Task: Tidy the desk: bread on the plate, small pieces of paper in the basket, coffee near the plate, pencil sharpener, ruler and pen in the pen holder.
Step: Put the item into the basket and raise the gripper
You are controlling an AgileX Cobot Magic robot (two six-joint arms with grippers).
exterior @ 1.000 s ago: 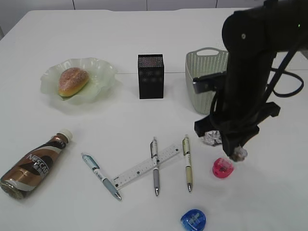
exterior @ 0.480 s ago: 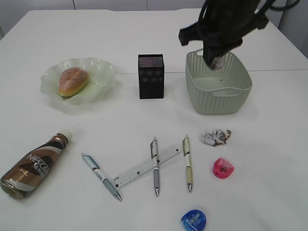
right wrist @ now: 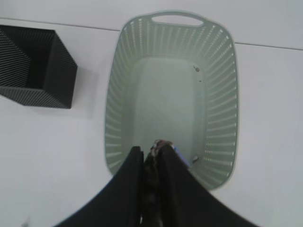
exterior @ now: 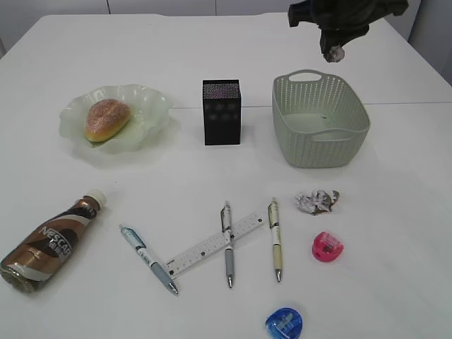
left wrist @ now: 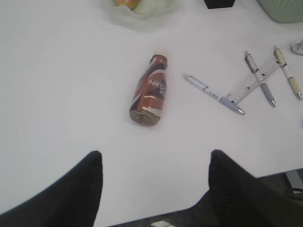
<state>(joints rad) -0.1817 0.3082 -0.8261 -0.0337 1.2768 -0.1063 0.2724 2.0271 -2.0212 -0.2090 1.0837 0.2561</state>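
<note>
right pincer point(exterior: 335, 51) was seen clamped on a small paper wad point(exterior: 336, 52) | wad was held above the basket point(exterior: 321, 150), near its far handle end, basket's long axis lying away from the camera | second wad point(exterior: 317, 201) lay on the surface point(exterior: 395, 212) | left pincer point(left wrist: 154, 182) was spread, empty, nearer the coffee bottle point(left wrist: 150, 90).

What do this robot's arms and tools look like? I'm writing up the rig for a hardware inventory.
Both are matte black. The left tool has two broad, rounded fingers with a finely textured surface. The right tool has long, smooth black fingers tapering towards the tips. In the exterior view its black arm shows only at the top edge; no markings can be made out.
</note>
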